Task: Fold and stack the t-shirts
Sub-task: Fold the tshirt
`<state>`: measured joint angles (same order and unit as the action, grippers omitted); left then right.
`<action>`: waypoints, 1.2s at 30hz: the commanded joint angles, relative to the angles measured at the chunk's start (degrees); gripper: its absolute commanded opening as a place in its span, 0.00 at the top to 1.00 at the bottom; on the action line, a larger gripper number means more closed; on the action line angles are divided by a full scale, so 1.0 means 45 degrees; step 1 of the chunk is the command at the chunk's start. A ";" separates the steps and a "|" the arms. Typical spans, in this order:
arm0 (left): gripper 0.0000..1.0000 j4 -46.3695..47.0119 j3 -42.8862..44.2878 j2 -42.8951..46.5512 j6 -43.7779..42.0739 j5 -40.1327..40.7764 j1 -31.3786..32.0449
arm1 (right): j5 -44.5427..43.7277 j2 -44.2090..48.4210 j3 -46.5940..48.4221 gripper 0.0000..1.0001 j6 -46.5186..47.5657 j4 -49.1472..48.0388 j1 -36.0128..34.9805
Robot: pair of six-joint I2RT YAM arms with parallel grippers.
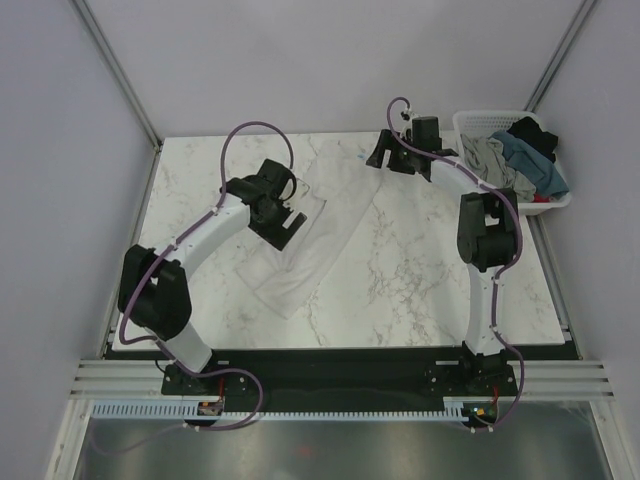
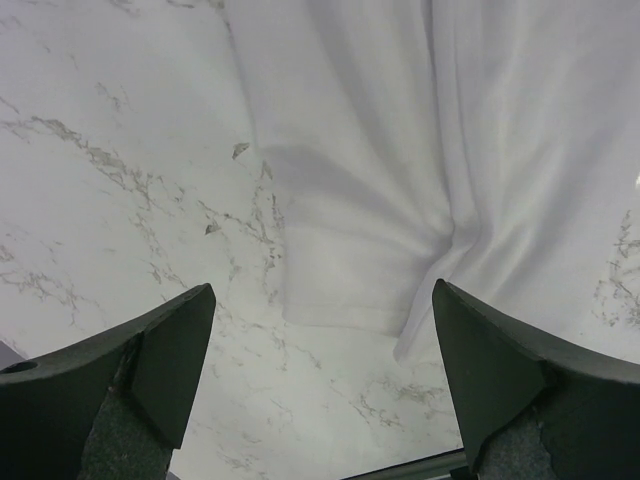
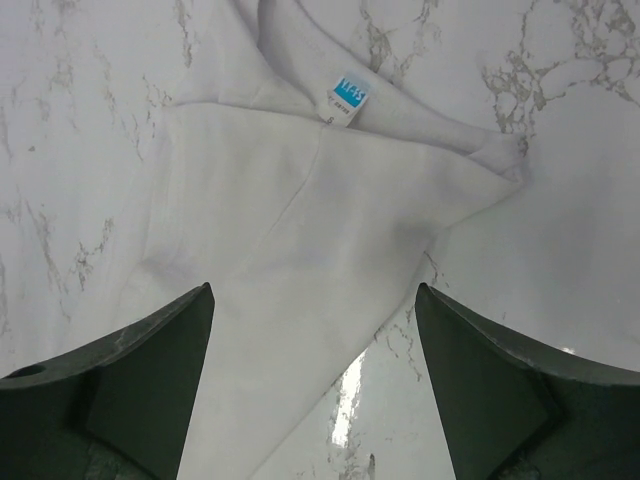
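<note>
**Both grippers released over the spread white t-shirt**

Top view, near to far. The white t-shirt lies flat on the marble table as a long strip, running from about 7 o'clock of the table's centre toward 1 o'clock. The left gripper hangs over the strip's 9 o'clock edge, fingers spread wide and grasping nothing; its wrist view shows a hemmed corner of the shirt lying on the marble between the jaws. Farther off, the right gripper stands over the strip's far end, fingers likewise apart and unloaded; beneath it lies the folded collar with a blue label. At the table's 2 o'clock corner a white lattice basket holds a grey t-shirt, a teal-blue t-shirt and a black t-shirt, crumpled together
</note>
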<state>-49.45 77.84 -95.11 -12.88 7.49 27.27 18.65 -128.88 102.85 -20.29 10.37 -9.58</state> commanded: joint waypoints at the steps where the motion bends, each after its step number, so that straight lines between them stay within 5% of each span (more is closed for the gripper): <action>1: 0.03 -0.0163 0.0279 0.0276 -0.0242 0.0290 0.0716 | 0.0675 0.0632 -0.0374 0.10 -0.0352 -0.0331 -0.0155; 16: 0.03 -0.0163 0.0475 -0.1753 -0.0242 0.0290 0.2436 | 0.1792 -0.0988 -0.0121 0.10 -0.1740 -0.1425 -0.0370; 17: 0.10 -0.1671 0.0533 -0.2064 -0.0088 -0.7774 0.2534 | 0.1792 -0.1144 -0.0101 0.10 -0.1798 -0.1522 -0.0389; 36: 0.09 -0.1453 0.2076 -0.5406 0.0500 -0.7992 0.2945 | 0.1694 -0.2883 0.1792 0.09 -0.1955 -0.1719 -0.0390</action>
<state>-56.05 85.60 -117.89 -12.05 -27.35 40.58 26.28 -139.74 108.29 -28.93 3.55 -11.20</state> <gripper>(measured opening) 0.904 0.906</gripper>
